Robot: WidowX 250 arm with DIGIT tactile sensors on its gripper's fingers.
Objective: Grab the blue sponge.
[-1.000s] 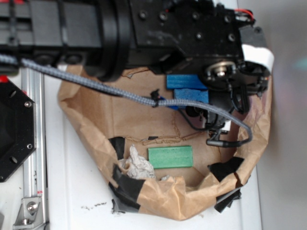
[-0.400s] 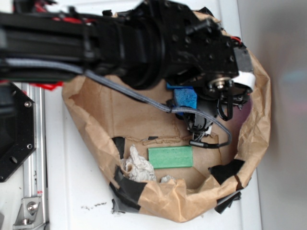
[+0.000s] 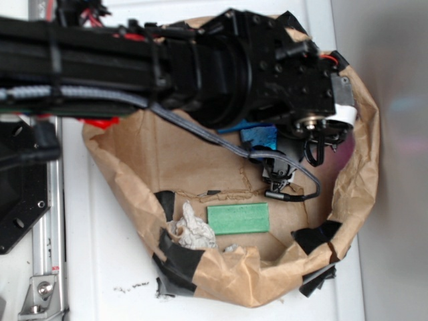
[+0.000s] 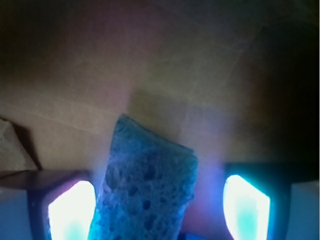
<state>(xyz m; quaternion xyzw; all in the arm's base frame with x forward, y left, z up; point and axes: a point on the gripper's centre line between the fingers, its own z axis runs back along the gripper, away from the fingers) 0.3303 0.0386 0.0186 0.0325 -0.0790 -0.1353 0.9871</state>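
In the wrist view the blue sponge (image 4: 147, 185), pale blue and porous, stands between my gripper (image 4: 159, 205) fingers. The left pad (image 4: 72, 210) sits right against it, and the right pad (image 4: 245, 205) stands well apart from it, so the gripper is open around the sponge. The sponge rests on brown paper. From the exterior view only a small part of the blue sponge (image 3: 259, 138) shows below the black arm (image 3: 234, 67), which hides the fingers.
A torn brown paper bag (image 3: 221, 274) patched with black tape walls the work area. Inside lie a green block (image 3: 238, 219) and crumpled white paper (image 3: 194, 231). A grey cable with a black plug (image 3: 284, 195) hangs below the wrist. A metal rail (image 3: 47, 221) runs along the left.
The arm has lowered into the bag and now covers most of the blue things that showed beside the wrist. The green block and paper have not moved.
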